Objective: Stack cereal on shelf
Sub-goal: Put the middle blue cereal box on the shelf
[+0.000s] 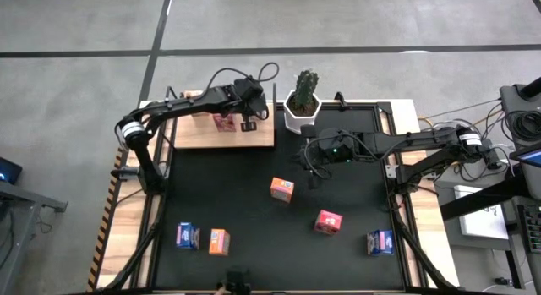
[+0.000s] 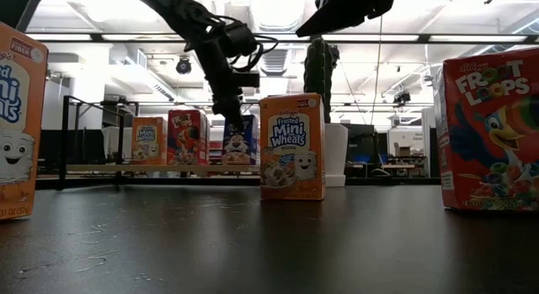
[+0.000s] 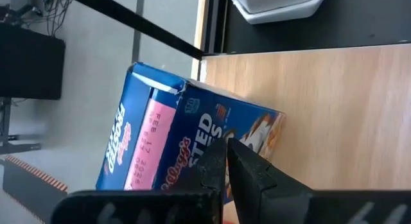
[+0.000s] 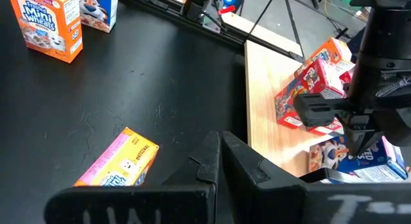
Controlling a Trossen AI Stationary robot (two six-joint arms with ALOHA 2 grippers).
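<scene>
The shelf (image 1: 254, 136), a light-wood board with thin black posts, lies at the mat's far left. On it stand an orange cereal box (image 2: 148, 141), a pink-red one (image 2: 187, 136) and a blue one (image 3: 173, 147). My left gripper (image 3: 226, 161) is shut and slants down onto the blue box (image 2: 240, 144). My right gripper (image 4: 220, 153) hangs shut above the mat beside the plant pot, touching nothing. Loose cereal boxes stand on the mat: orange (image 1: 282, 189), pink-red (image 1: 328, 221), blue (image 1: 380, 242), blue (image 1: 187, 236), orange (image 1: 219, 242). My left gripper lays its shut fingertips (image 3: 247, 165) against the blue box's broad printed face (image 3: 209, 124), slanting down from above. The fingers hide the exact spot, so I cannot tell whether they press on it. The box stands on the shelf board on its bottom end.
A white pot with a cactus (image 1: 302, 107) stands just right of the shelf, between the two arms. The black mat (image 1: 254, 172) has free room in front of the shelf. Cables and gear lie off the table's right side (image 1: 507, 134).
</scene>
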